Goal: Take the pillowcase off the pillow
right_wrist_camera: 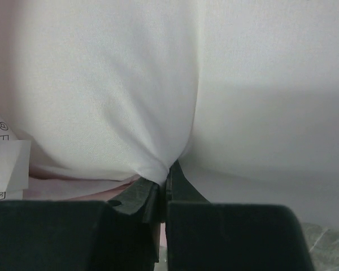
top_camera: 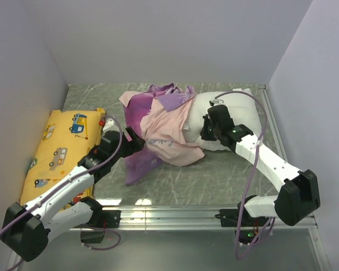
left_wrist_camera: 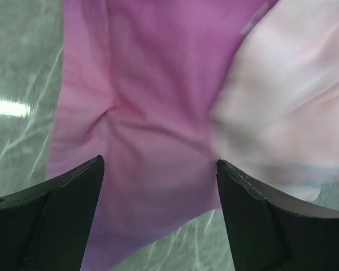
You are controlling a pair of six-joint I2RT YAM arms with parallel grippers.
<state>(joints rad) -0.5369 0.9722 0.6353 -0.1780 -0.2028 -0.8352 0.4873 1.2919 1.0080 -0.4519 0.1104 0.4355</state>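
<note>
The pink-purple pillowcase point(top_camera: 158, 127) lies crumpled mid-table, its paler pink inside turned up, still over the left end of the white pillow point(top_camera: 240, 110). My left gripper point(top_camera: 137, 142) hangs open at the pillowcase's lower left. In the left wrist view its gripper point(left_wrist_camera: 160, 165) spreads wide over purple pillowcase fabric point(left_wrist_camera: 152, 84), with nothing between the fingers. My right gripper point(top_camera: 206, 129) is at the pillow's bare near edge. In the right wrist view the gripper point(right_wrist_camera: 168, 170) is shut on a pinched fold of the pillow point(right_wrist_camera: 130, 84). A printed tag point(right_wrist_camera: 5, 161) shows at the left.
A yellow cushion point(top_camera: 62, 141) with cartoon vehicles lies along the left wall, under the left arm. Grey walls close in the left, back and right. A metal rail point(top_camera: 175, 213) runs along the near edge of the marbled table point(top_camera: 214, 175).
</note>
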